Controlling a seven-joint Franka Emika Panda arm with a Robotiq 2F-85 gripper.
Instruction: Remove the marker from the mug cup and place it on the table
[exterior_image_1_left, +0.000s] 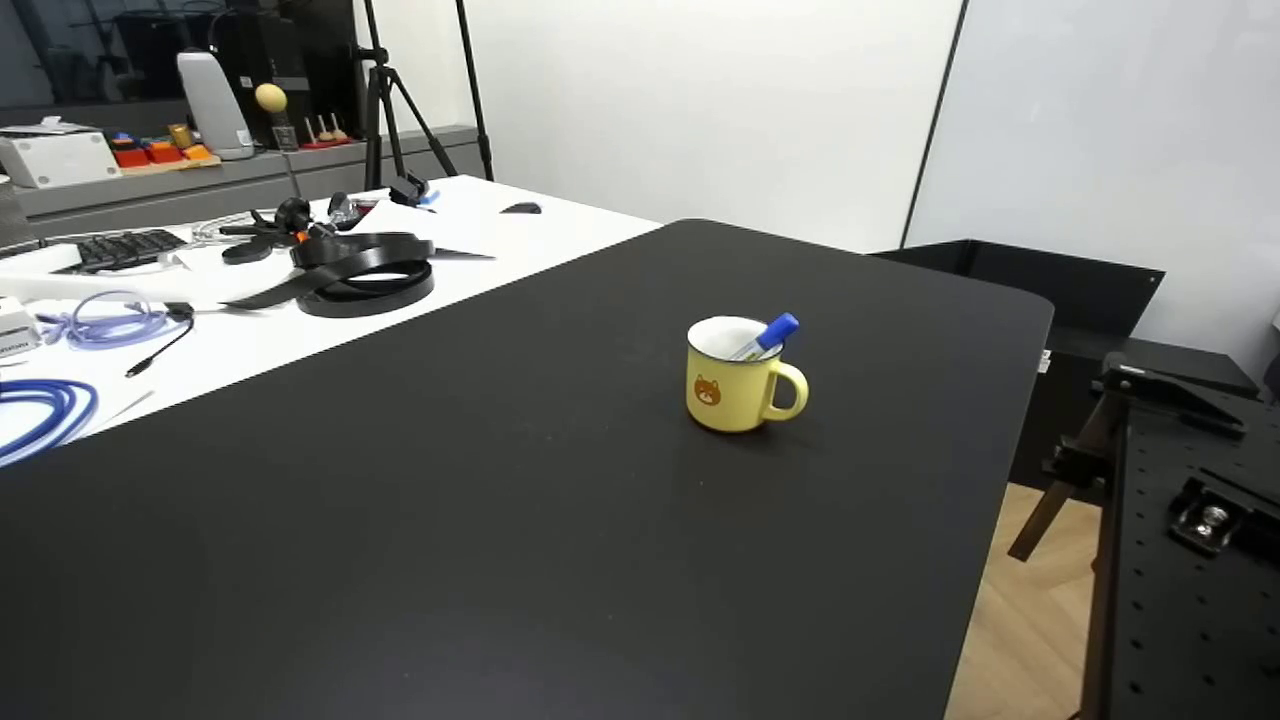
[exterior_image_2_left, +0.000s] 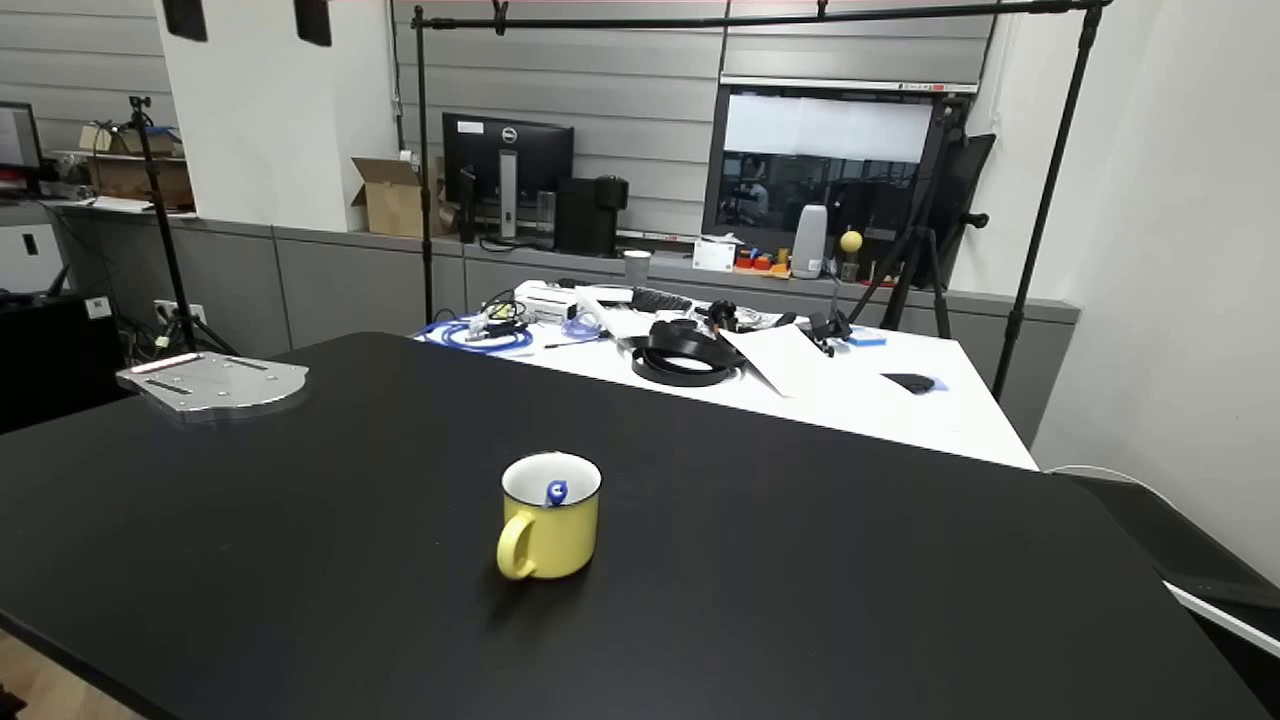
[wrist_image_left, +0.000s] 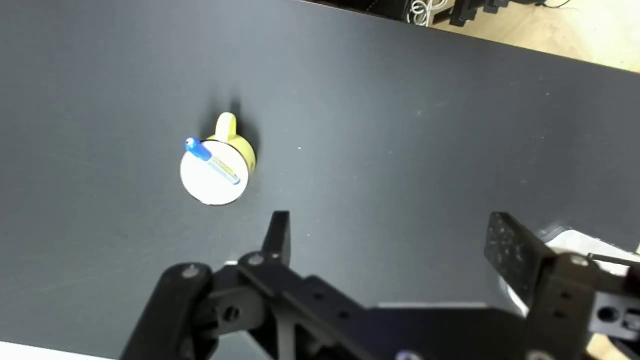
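The yellow mug cup stands upright on the black table; the mug and table show in both exterior views. The marker leans inside the mug, its blue end above the rim, its lower part hidden by the wall. In an exterior view only its blue end shows clearly. In the wrist view the marker lies across the opening of the mug, left of and beyond my gripper. The gripper is wide open, empty, above the table. Its dark fingertips appear at an exterior view's top edge.
A grey metal plate lies on the table's far left in an exterior view. A white table with cables and a black coiled band adjoins the black table. A pale object shows behind the right finger.
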